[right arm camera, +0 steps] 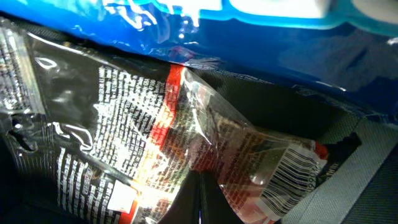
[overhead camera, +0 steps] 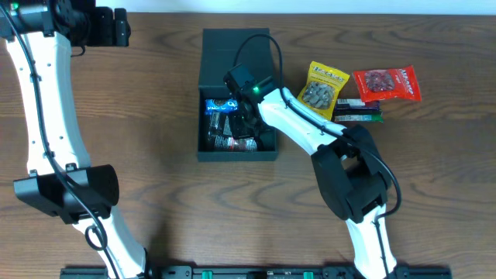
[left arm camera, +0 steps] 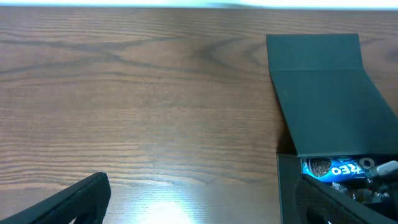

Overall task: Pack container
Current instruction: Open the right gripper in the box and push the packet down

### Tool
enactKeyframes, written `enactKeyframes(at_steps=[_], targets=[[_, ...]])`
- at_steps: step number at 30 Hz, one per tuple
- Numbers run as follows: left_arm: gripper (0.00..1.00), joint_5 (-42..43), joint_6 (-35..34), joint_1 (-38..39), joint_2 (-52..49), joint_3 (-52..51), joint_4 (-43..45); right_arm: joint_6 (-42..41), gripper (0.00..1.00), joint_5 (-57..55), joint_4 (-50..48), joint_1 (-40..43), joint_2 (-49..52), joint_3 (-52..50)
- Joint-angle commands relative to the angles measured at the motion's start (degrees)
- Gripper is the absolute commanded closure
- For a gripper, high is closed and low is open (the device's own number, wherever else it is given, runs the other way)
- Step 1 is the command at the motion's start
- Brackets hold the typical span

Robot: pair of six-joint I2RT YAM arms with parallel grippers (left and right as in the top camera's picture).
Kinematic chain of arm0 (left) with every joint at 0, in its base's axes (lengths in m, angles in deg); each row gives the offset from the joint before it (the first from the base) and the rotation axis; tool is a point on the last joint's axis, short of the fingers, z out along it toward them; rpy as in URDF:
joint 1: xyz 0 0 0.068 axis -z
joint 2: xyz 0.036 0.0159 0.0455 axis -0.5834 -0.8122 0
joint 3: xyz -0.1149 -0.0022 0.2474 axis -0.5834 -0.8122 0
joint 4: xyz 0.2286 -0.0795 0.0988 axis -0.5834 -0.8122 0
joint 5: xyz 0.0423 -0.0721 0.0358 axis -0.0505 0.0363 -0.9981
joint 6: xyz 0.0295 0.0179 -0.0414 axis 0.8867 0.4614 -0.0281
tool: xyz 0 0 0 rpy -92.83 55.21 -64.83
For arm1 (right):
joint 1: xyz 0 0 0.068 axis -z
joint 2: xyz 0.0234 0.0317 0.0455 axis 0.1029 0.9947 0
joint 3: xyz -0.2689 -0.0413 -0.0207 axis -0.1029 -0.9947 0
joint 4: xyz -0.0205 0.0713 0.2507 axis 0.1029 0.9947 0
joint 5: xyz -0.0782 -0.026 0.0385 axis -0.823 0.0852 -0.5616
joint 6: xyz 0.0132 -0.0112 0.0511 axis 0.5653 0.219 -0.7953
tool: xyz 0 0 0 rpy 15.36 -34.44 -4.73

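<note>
The container is a matte black box with its flap lid open toward the far side. It also shows in the left wrist view. A blue Oreo packet lies inside, also in the left wrist view and the right wrist view. My right gripper reaches down into the box. Its fingers are shut together on a clear snack packet with red and black print. My left gripper is open and empty above bare table left of the box.
A yellow snack packet, a red snack packet and dark snack bars lie on the wooden table right of the box. The right arm crosses the box's right wall.
</note>
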Motion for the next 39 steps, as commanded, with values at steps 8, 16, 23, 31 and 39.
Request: enactKeyframes(at_steps=[8, 16, 23, 31, 39], targets=[[0.05, 0.39, -0.44, -0.24, 1.44, -0.44, -0.22, 8.04, 0.99, -4.9, 4.68, 0.52, -5.01, 3.04], [0.05, 0.39, -0.42, -0.24, 1.44, -0.44, -0.2, 8.46, 0.99, -4.9, 4.39, 0.31, -4.17, -0.66], [0.04, 0.39, -0.42, -0.24, 1.44, -0.44, -0.22, 8.87, 0.99, -4.9, 2.91, 0.33, -0.76, -2.01], [0.04, 0.37, -0.42, -0.24, 1.44, -0.44, -0.22, 10.36, 0.99, -4.85, 1.31, 0.57, -0.94, -0.07], [0.05, 0.39, -0.42, -0.24, 1.44, -0.44, -0.2, 12.94, 0.99, -4.22, -2.67, 0.55, -2.58, 4.96]])
